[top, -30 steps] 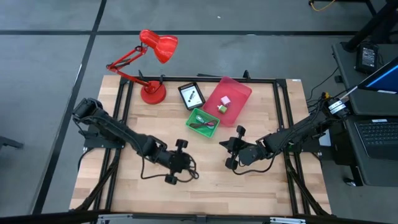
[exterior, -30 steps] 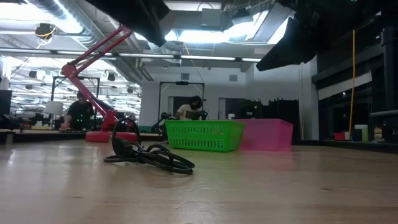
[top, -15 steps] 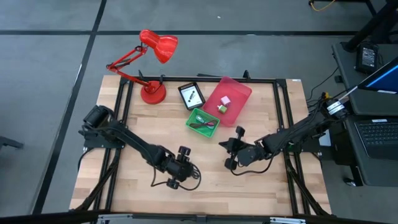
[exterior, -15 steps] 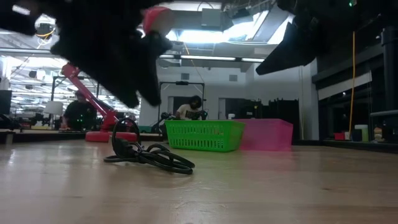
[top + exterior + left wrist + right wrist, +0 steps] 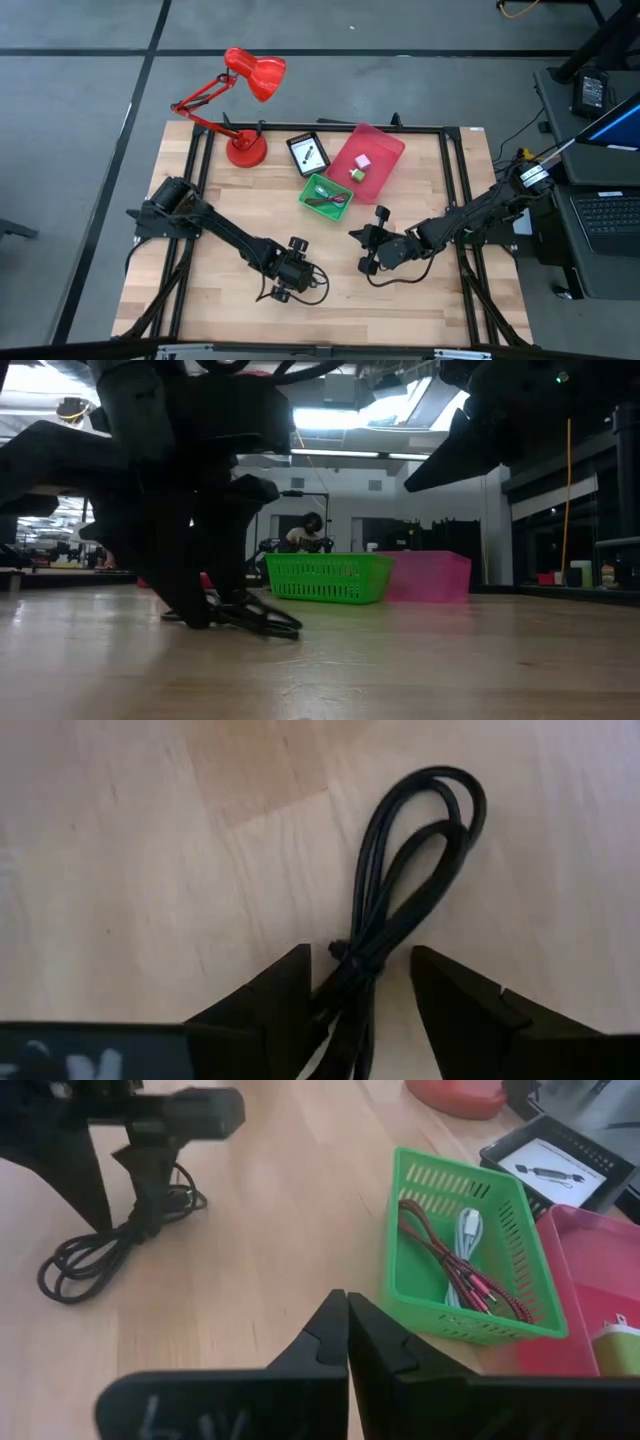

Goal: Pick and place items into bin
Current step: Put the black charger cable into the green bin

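Black coiled cable (image 5: 400,890) lies on the wooden desk (image 5: 210,195) near its front edge, and the left gripper (image 5: 362,982) is down over one end of it, its two dark fingers (image 5: 285,995) spread apart with the bundled strands running between them. In the low view the left gripper (image 5: 190,520) stands right at the desk surface over the cable (image 5: 262,622); in the high view it sits at the cable's (image 5: 305,291) near end, left of the desk's middle.

The right gripper (image 5: 346,1342) hangs above the desk to the right of centre, its fingers pressed together and holding nothing; the high view shows it (image 5: 366,248) well apart from the cable.

Behind both grippers stands a green slotted plastic basket (image 5: 410,1275) holding a maroon braided cable (image 5: 450,1265) and a white cable (image 5: 470,1230). Just beside it is a pink translucent plastic bin (image 5: 385,150) containing a pink cube (image 5: 362,160) and a green block (image 5: 356,174). A black tray (image 5: 297,158) with a white card (image 5: 309,153) sits next to a red desk lamp (image 5: 245,100).
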`<action>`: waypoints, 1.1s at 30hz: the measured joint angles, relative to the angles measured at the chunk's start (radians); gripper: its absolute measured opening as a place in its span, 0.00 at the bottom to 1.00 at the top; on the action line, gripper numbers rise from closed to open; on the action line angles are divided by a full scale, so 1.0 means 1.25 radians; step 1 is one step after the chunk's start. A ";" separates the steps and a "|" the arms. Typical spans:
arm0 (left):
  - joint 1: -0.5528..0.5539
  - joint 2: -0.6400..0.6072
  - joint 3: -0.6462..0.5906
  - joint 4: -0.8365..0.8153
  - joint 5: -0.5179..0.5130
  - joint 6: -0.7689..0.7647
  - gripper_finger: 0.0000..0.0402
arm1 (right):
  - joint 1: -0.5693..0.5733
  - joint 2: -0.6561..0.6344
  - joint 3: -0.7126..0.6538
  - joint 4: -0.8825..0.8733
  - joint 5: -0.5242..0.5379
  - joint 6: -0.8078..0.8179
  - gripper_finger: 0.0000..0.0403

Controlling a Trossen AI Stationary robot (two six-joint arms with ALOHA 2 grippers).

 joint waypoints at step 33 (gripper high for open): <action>0.037 -0.213 -0.002 -0.142 0.065 0.146 0.07 | 0.002 0.000 0.000 0.010 -0.001 -0.002 0.00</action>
